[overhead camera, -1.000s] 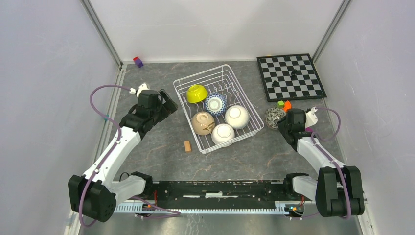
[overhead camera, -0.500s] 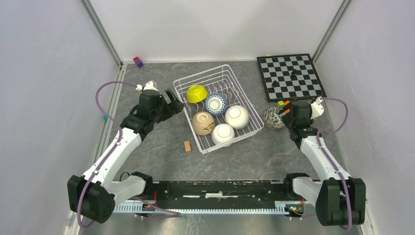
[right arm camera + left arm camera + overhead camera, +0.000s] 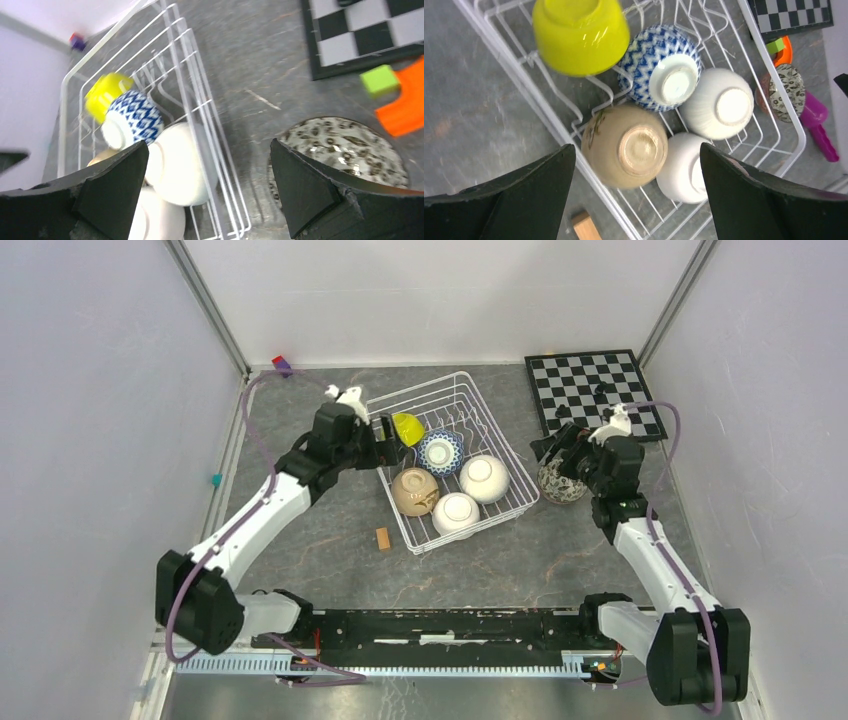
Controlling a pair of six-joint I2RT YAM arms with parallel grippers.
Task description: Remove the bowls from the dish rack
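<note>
Dish rack (image 3: pixel 410 390): set at mid-table, skewed to the table edges. Five bowls are seen inside.
- Lime-yellow bowl (image 3: pixel 407 427): far-left corner, tipped against the prongs.
- Blue-and-white bowl (image 3: pixel 440 452): just beside it, base up.
- Tan bowl (image 3: pixel 414 490): near-left, base up.
- Two white bowls (image 3: pixel 484 478) (image 3: pixel 456 513): right side and near corner, bases up, touching.

Speckled bowl (image 3: pixel 560 484): out of the rack, on the table (image 3: pixel 330 540) just beyond the rack's right side. Its orientation cannot be told.

Left gripper (image 3: pixel 386 430): jaws spread wide, nothing held. It is positioned over the rack's left rim, next to the lime-yellow bowl.

Right gripper (image 3: pixel 558 443): jaws spread wide, nothing held. It is positioned above the speckled bowl, not touching it.

Misc.:
- Chessboard (image 3: pixel 595 395): far-right corner.
- Green cube (image 3: pixel 381 80) and orange piece (image 3: pixel 402 107): between the chessboard and the speckled bowl.
- Small wooden block (image 3: pixel 382 538): near the rack's near-left side.
</note>
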